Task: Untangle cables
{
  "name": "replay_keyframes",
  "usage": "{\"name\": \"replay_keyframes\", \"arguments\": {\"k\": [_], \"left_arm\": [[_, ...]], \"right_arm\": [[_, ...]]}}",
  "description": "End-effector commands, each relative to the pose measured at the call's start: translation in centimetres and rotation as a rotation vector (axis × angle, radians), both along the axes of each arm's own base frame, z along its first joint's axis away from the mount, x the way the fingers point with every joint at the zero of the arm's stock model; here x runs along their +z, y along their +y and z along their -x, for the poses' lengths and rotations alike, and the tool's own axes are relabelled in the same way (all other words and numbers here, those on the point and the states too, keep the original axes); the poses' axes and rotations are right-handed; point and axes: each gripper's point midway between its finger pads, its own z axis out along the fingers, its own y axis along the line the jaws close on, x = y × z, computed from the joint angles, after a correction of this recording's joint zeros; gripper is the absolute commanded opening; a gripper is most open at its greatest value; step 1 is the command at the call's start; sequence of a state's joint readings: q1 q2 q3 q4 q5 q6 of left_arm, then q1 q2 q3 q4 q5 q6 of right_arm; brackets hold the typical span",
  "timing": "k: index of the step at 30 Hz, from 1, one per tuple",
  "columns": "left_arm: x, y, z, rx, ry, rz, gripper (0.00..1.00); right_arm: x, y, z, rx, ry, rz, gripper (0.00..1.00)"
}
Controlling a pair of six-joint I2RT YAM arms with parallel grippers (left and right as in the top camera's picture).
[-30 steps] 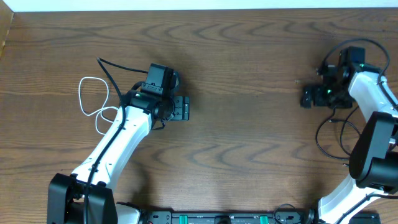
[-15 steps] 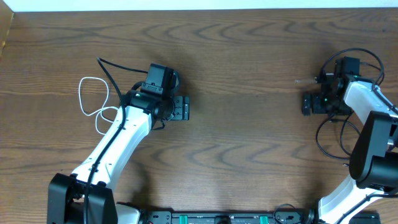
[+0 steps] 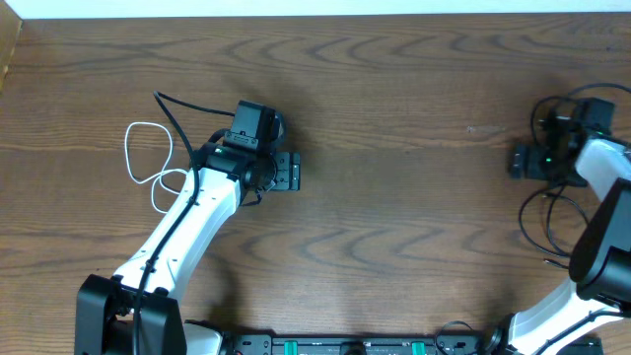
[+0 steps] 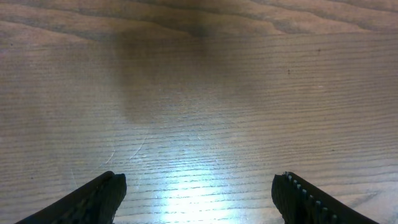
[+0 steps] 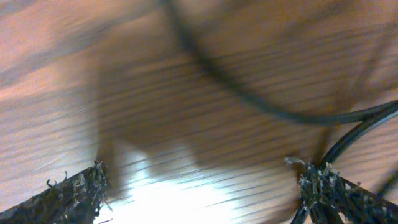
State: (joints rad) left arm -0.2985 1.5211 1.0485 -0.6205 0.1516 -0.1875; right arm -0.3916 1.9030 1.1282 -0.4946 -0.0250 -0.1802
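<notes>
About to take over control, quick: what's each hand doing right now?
Left hand: open, empty, over bare table.
Right hand: open, nothing between its fingers; a thin black cable lies just ahead of it.

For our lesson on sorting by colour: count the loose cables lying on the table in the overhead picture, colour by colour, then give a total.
white cable: 1
black cable: 1 that can be told apart, far right; the right-hand loops may hide more
Total: 2
</notes>
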Motion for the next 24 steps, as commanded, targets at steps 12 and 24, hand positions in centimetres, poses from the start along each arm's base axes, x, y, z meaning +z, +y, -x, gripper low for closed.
{"name": "replay_keyframes", "arguments": {"k": [12,24], "left_arm": [[-0.4,0.1,0.3,0.008,0.013,-0.003,0.8],[-0.4,0.1,0.3,0.008,0.013,-0.003,0.8]], "right_arm": [[-5.3,-12.1,6.1,-0.377,0.039,0.062,0.99],[-3.9,-15.5,6.3,-0.495,-0.15,-0.124,0.99]]}}
